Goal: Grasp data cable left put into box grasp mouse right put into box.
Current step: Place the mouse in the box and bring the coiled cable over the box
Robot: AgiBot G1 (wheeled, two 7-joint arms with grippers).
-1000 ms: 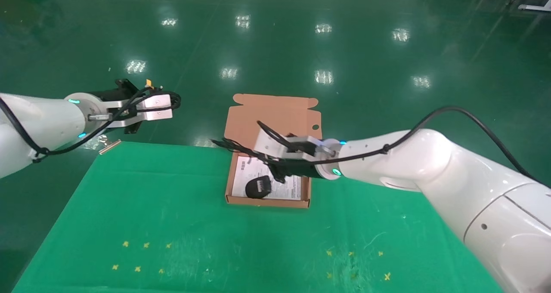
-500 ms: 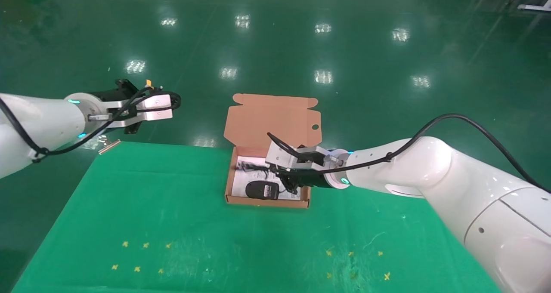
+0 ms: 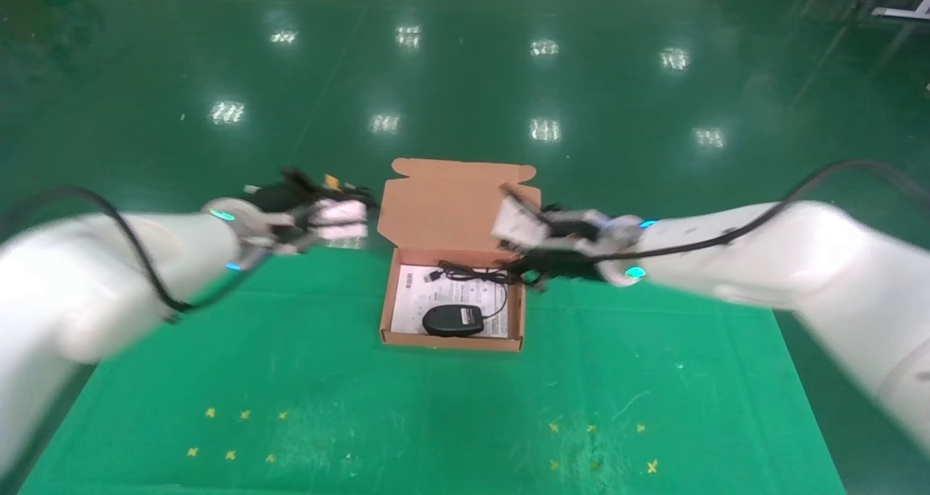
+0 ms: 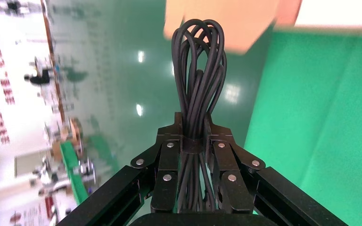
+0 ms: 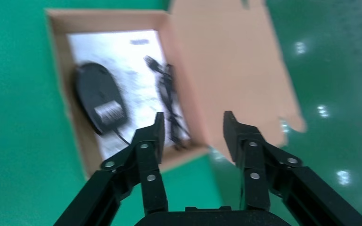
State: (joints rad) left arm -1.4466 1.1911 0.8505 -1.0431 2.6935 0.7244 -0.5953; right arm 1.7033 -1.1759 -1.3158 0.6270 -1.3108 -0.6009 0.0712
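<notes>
While my right gripper hangs wide, empty | mouse below it in box | left gripper (beside lid) clamps data cable

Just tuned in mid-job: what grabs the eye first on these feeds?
The open box sits mid-table on the green cloth with the mouse lying on its white sheet, cord trailing toward the hinged lid. The left gripper, off the box's left side near the lid, is clamped on the looped data cable. The right gripper hangs open and empty at the box's right edge.
</notes>
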